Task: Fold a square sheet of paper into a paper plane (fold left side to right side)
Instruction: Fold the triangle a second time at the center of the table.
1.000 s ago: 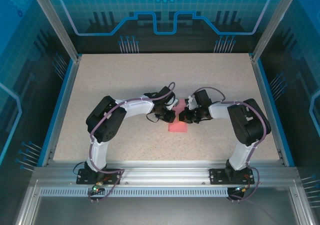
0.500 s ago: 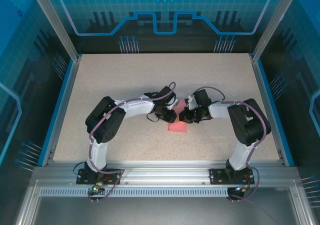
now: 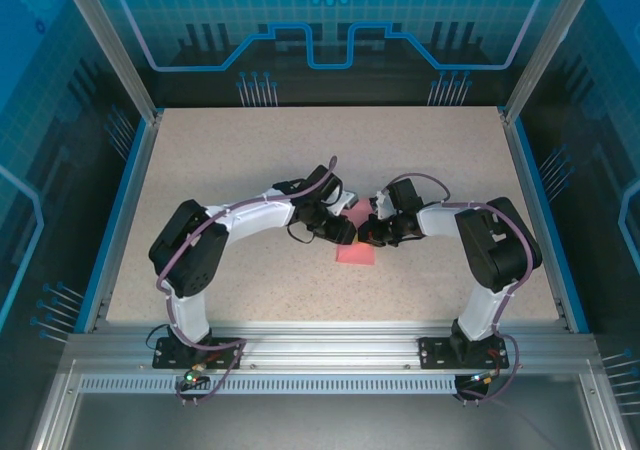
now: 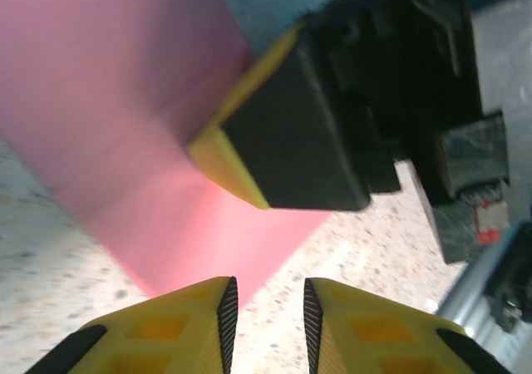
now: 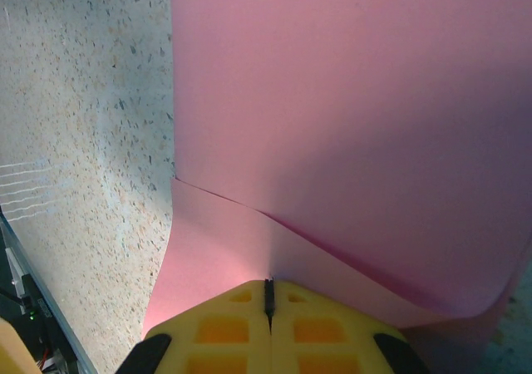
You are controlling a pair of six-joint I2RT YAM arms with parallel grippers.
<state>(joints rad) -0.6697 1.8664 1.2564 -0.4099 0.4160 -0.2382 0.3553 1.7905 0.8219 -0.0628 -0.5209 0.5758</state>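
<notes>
The square sheet of paper (image 3: 356, 255) lies partly folded at the table's centre, salmon pink, between my two grippers. In the right wrist view an upper layer of the paper (image 5: 349, 91) curls over a lower layer, with a crease line running across. My right gripper (image 5: 268, 285) is shut, its tips pressing on the lower layer. From above, the right gripper (image 3: 367, 236) sits at the sheet's right edge. My left gripper (image 4: 266, 289) is slightly open just off a corner of the paper (image 4: 133, 100), with bare table between its fingers. The right gripper's black and yellow fingers (image 4: 287, 133) rest on the sheet ahead of it.
The speckled beige table (image 3: 250, 160) has a raised blue rim (image 3: 118, 225) on both sides. An aluminium rail (image 3: 330, 345) carrying both arm bases runs along the near edge. Both arms bend inward and nearly meet at the middle.
The left arm's elbow has swung out to the left and its jaws have parted a little, off the paper. The right arm and the sheet have stayed put.
</notes>
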